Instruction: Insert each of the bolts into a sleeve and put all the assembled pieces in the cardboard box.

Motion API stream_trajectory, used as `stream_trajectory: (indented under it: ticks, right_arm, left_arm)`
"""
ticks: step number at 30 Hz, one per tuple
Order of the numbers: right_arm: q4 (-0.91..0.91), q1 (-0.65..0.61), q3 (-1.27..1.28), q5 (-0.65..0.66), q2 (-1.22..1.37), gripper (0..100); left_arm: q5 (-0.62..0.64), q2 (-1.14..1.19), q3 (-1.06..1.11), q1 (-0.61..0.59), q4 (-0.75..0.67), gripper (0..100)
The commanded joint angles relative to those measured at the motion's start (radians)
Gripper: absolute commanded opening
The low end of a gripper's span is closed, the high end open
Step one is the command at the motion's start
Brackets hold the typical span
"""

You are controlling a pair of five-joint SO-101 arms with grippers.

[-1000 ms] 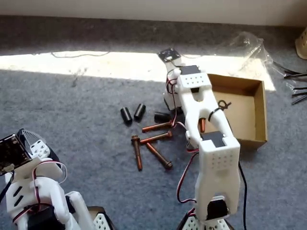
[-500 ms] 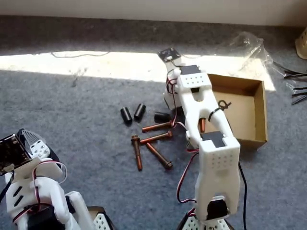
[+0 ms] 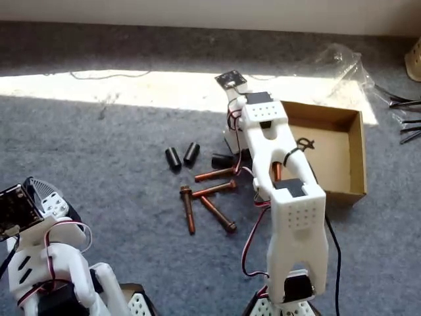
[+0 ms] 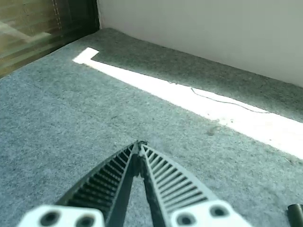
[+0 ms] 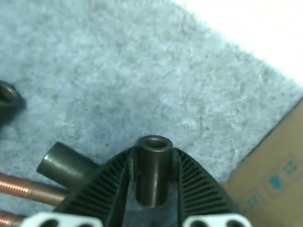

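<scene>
My right gripper (image 5: 154, 152) is part open around a black sleeve (image 5: 154, 170), upright on the carpet beside the cardboard box (image 5: 272, 189). Another sleeve (image 5: 66, 163) lies close by, beside a copper bolt (image 5: 21, 189). In the high view the right arm (image 3: 276, 158) stretches over the spot between the box (image 3: 352, 158) and the loose parts. Two sleeves (image 3: 173, 158) (image 3: 191, 153) lie to the left, a third (image 3: 222, 160) by the arm. Several bolts (image 3: 214, 189) lie scattered in front of them. My left gripper (image 4: 139, 147) is shut on nothing, over bare carpet at the near left.
The left arm's base (image 3: 46, 263) fills the near left corner. A clear plastic bag (image 3: 339, 62) and black cables (image 3: 404, 118) lie beyond the box at the far right. A bright sunlit strip (image 3: 131, 89) crosses the carpet at the back.
The right arm has shifted slightly to the left, with the sleeve now between its fingers. The left arm and the loose parts have not moved.
</scene>
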Motion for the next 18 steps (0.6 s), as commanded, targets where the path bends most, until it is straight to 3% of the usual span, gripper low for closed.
stream_trajectory:
  ticks: [1,4,7,10,18]
  right_arm:
    - [0.008,0.010,-0.019,-0.002,0.002,8.7]
    - [0.008,0.010,-0.019,-0.002,0.002,8.0]
    - [0.015,0.021,-0.019,-0.003,0.001,0.0]
    - [0.065,0.027,-0.054,-0.003,-0.001,0.2]
    - [0.371,0.058,-0.423,-0.006,-0.001,0.4]
  left_arm:
    - [0.002,0.001,-0.004,0.001,-0.003,1]
    - [0.002,0.001,-0.004,0.001,-0.003,1]
    - [0.002,0.001,-0.004,0.001,-0.003,1]
    - [0.002,0.001,-0.002,0.001,-0.003,1]
    - [0.000,0.001,-0.002,0.047,-0.002,1]
